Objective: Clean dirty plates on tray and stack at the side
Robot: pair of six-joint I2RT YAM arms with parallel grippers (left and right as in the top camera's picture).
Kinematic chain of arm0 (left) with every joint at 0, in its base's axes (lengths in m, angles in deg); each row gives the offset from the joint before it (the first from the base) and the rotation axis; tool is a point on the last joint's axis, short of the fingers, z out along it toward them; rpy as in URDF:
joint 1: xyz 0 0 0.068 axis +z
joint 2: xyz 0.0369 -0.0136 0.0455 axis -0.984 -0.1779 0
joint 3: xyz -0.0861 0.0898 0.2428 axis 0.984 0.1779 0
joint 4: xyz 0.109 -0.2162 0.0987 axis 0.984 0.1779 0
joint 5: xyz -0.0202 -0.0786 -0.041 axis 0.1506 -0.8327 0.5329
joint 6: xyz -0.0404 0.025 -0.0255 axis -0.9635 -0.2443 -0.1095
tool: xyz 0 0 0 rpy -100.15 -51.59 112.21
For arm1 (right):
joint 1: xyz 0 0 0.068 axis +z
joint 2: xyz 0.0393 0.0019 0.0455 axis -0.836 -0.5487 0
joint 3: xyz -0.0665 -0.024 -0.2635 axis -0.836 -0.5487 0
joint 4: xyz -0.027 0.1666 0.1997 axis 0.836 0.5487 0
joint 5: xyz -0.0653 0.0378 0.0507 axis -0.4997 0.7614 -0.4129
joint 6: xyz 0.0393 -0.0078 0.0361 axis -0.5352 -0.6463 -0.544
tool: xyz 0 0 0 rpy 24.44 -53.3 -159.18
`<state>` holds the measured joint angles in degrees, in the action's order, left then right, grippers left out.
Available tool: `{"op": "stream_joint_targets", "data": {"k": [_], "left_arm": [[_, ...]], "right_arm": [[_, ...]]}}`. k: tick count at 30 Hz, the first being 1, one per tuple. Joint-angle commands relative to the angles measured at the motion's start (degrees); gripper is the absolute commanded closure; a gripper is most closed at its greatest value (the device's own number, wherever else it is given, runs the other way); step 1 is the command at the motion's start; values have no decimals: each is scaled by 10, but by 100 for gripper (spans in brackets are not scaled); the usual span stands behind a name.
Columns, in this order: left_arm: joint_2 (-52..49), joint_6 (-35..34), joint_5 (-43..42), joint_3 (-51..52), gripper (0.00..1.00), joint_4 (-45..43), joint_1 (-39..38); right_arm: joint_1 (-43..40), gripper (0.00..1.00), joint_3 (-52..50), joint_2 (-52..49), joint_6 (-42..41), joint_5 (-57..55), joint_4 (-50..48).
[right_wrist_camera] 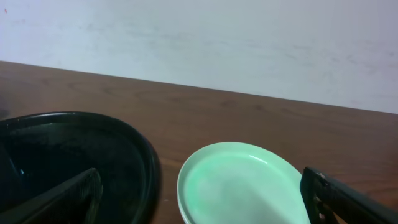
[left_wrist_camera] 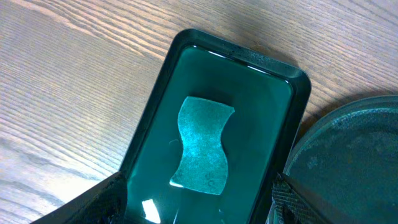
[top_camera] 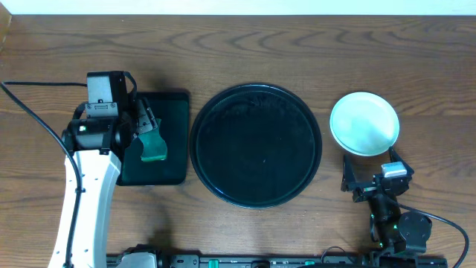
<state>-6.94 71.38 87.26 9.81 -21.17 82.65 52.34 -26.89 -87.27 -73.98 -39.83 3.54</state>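
1. The round black tray [top_camera: 256, 145] sits in the middle of the wooden surface [top_camera: 297, 45], with nothing lying in it.
2. A pale mint-green plate [top_camera: 364, 123] rests on the surface just to the right of the tray, off its rim and apart from it. Its face looks clean. Whether other plates lie under it cannot be told.
3. The right arm [top_camera: 390, 216] is on the near side of that plate. Its jaws are spread and empty, both fingers well above the surface by the plate's near edge, clear of the tray.
4. A dark green rectangular tray [left_wrist_camera: 158, 93] lies just left of the black one, with a green sponge [left_wrist_camera: 202, 146] lying flat in it.
5. The left arm [top_camera: 89, 171] hangs above that tray, its jaws spread wide and clear of the sponge.
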Motion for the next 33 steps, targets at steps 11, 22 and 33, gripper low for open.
{"op": "stream_joint_targets", "data": {"k": [11, 22, 33], "left_arm": [[1, 2, 5, -3, 25, 0, 1], [1, 2, 5, -3, 25, 8, 1], [76, 6, 5, 49, 25, -36, -2]], "right_arm": [[4, 1, -3, 5, 7, 5, -1], [4, 1, -3, 5, 7, 5, -1], [4, 1, -3, 5, 7, 5, -1]]}}
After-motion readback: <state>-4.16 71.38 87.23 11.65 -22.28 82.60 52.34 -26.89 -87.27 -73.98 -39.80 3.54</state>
